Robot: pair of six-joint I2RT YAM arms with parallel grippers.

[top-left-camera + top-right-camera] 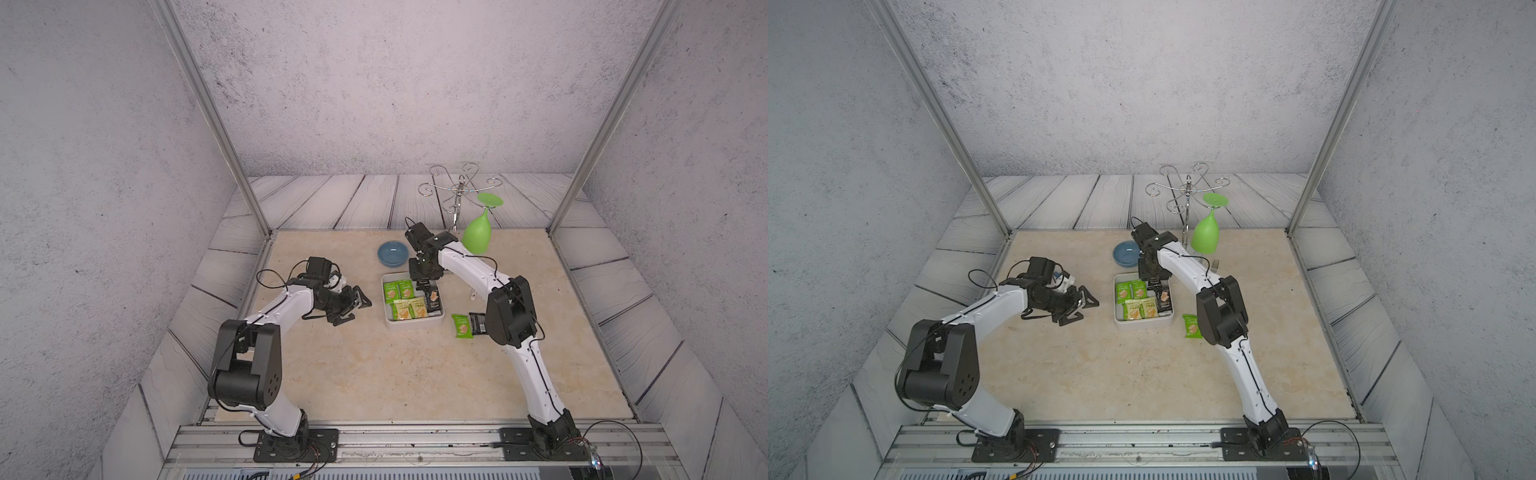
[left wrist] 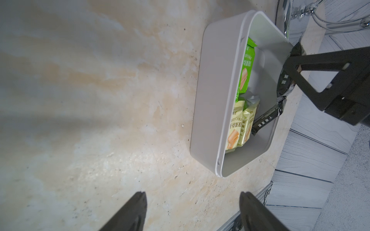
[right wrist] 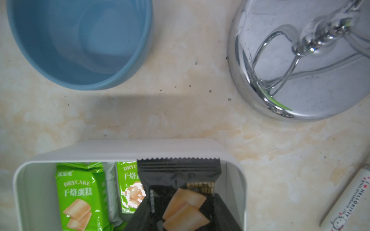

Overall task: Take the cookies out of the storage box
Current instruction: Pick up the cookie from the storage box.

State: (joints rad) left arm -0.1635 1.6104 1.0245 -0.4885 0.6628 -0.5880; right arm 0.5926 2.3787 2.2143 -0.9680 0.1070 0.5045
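Right wrist view puts us on top of the action: a black packet (image 3: 180,180) hangs close to the lens, its zigzag seal level with the far wall of the storage box (image 3: 140,148). The right end effector (image 1: 424,286) has it pinched, jaws roughly half closed on it. Below, more cookies (image 1: 402,309) lie in the box: two green, two cream, and another black one leaning by the wall. A green packet (image 1: 462,325) and a dark packet (image 1: 477,325) already lie out on the worktop (image 1: 374,374), near the box on the right-hand side. These look feather-light, crinkly film wraps, slick and soft, with biscuit inside that is likely brittle. I'd say a gentle nip on a sealed edge or across the flat body does it, no squeezing. The left end effector (image 2: 193,200) hovers wide open and empty over bare worktop, beside the box but apart from it. Beyond the box sit an empty blue bowl (image 1: 392,253) and a chrome rack (image 1: 457,191) with a green goblet (image 1: 478,235) hanging upside down
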